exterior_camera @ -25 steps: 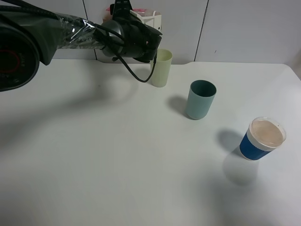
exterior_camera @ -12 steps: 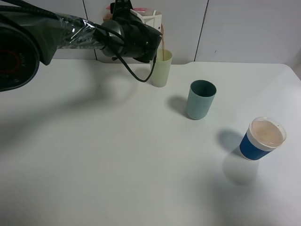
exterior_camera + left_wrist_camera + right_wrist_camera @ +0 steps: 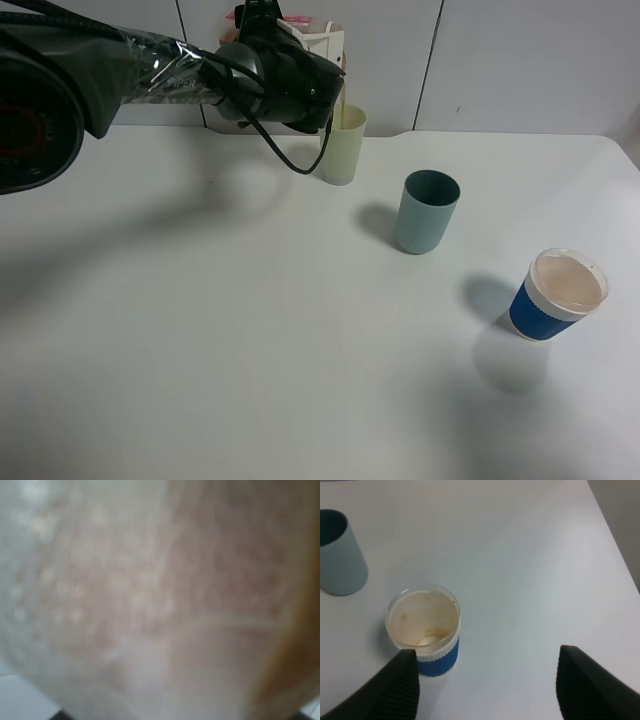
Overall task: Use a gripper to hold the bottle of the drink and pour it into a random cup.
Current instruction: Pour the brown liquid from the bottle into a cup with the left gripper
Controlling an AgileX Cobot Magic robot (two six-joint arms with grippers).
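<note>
My left arm reaches to the back of the table, and its gripper (image 3: 298,45) is shut on the bottle of the drink (image 3: 322,42), which is tipped over the pale yellow-green cup (image 3: 341,145). A thin brown stream falls from the bottle's neck into that cup. The gripper's fingers are mostly hidden behind the black wrist. In the left wrist view the bottle (image 3: 160,600) fills the picture as a blur, with brown liquid at one edge. My right gripper (image 3: 487,652) hovers open over the table beside the blue cup, holding nothing.
A teal-green cup (image 3: 427,212) stands mid-table, also in the right wrist view (image 3: 337,555). A blue cup with a white rim (image 3: 556,295) stands near the right, stained inside (image 3: 427,630). The white table (image 3: 250,330) ends at a wall behind the cup.
A second ago no liquid was falling. Half a second ago a brown stream ran from the bottle into the yellow-green cup, and it still runs, thinner. The arms have barely moved.
</note>
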